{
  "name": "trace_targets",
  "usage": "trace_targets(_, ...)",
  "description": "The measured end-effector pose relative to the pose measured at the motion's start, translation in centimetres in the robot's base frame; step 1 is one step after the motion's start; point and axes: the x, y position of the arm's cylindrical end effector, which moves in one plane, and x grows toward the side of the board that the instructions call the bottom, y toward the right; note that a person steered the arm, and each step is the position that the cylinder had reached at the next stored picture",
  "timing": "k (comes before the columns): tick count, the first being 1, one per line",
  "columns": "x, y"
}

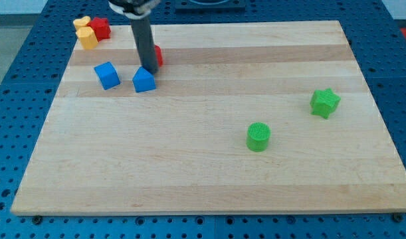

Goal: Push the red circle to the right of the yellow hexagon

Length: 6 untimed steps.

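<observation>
Red circle [158,56]: upper left of board, mostly hidden behind rod; only a red sliver shows at rod's right edge — shape not confirmable from this view.
Green cylinder [258,136]: nearest block, lower right of centre, standing alone.
Green star [325,102]: right side, up and to the right of cylinder, well apart from it.
Blue cube [107,75]: left side, just left of blue wedge, small gap between.
Blue wedge [143,80]: directly below tip, touching or nearly so.
My tip [148,69]: on board between blue wedge and red circle, against circle's near side; rod has no jaws, holds nothing, bare end only.
Yellow hexagon [88,37]: top left corner — well left of red circle.
Yellow block [82,23]: just behind hexagon, touching it; shape unclear.
Red block [100,28]: just right of both yellow pieces, touching.
Board [203,172]: light wood on blue pegboard [16,99].
</observation>
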Motion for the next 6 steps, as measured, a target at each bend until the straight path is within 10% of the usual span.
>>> trace_targets(4, -4.7, -2.8)
trace_targets(6, -4.3, 4.9)
